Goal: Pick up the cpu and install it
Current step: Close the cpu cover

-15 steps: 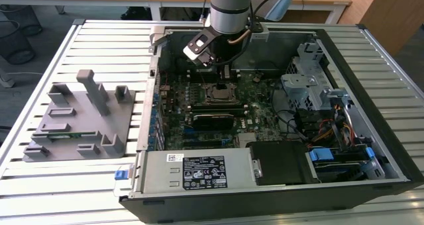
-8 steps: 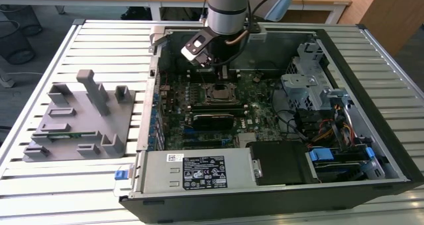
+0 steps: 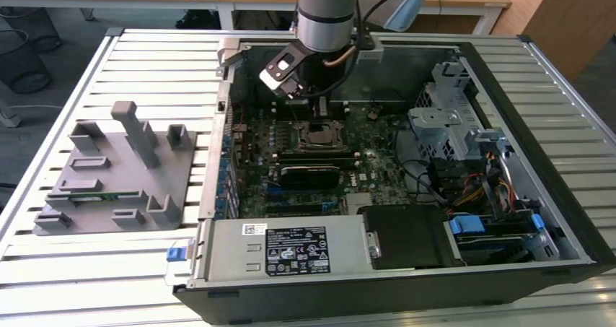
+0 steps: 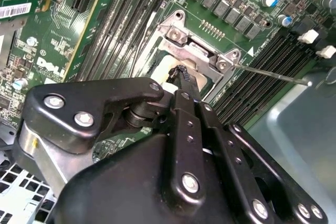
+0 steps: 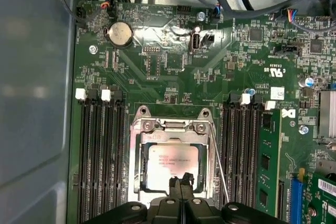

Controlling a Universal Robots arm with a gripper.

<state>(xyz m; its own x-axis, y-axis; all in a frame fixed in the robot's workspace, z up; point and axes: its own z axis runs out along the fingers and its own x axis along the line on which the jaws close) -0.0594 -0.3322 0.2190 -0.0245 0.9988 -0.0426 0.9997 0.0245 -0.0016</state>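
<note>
Cpu (image 5: 173,161) is seen seated flat in the socket (image 5: 138,145) on the motherboard (image 5: 173,66); claw (image 5: 182,182) is held at its edge (fingers pressed together).

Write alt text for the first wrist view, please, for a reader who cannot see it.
The cpu lies in the metal socket frame on a green motherboard, with the black gripper shut over the cpu's edge. Black memory slots flank the socket.

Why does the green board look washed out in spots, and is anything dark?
First wrist view: glare whitens the motherboard beside the coin battery; the cpu has a glare patch too. Second wrist view: the gripper looms dark up close. Exterior view: bright slatted table, dimmer computer case interior.
</note>
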